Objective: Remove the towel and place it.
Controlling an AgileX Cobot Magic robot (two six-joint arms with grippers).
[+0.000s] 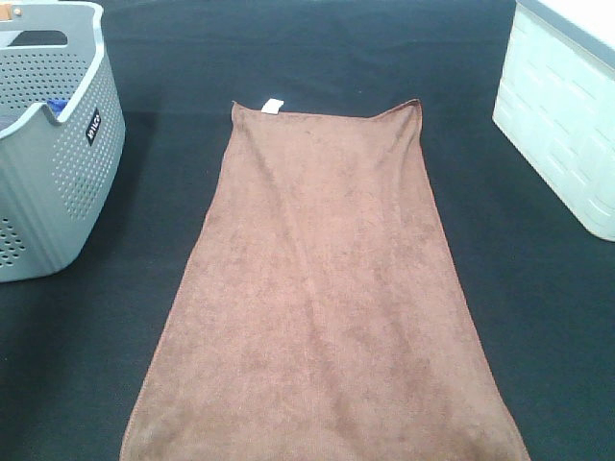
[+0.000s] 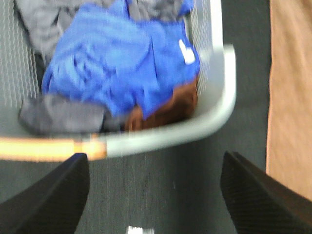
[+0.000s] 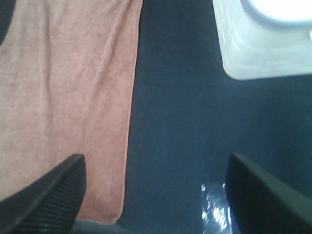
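The reddish-brown towel (image 1: 322, 298) lies spread flat on the dark table, its white tag (image 1: 272, 106) at the far left corner. Its edge shows in the left wrist view (image 2: 290, 97) and its side in the right wrist view (image 3: 63, 107). Neither gripper shows in the high view. My left gripper (image 2: 155, 195) is open and empty over bare table beside the grey basket (image 2: 219, 112). My right gripper (image 3: 156, 195) is open and empty over the table just off the towel's edge.
The grey perforated basket (image 1: 58, 144) stands at the left and holds a blue cloth (image 2: 122, 63), grey clothes and a dark brown item (image 2: 168, 107). A white bin (image 1: 567, 125) stands at the right; it also shows in the right wrist view (image 3: 263, 44).
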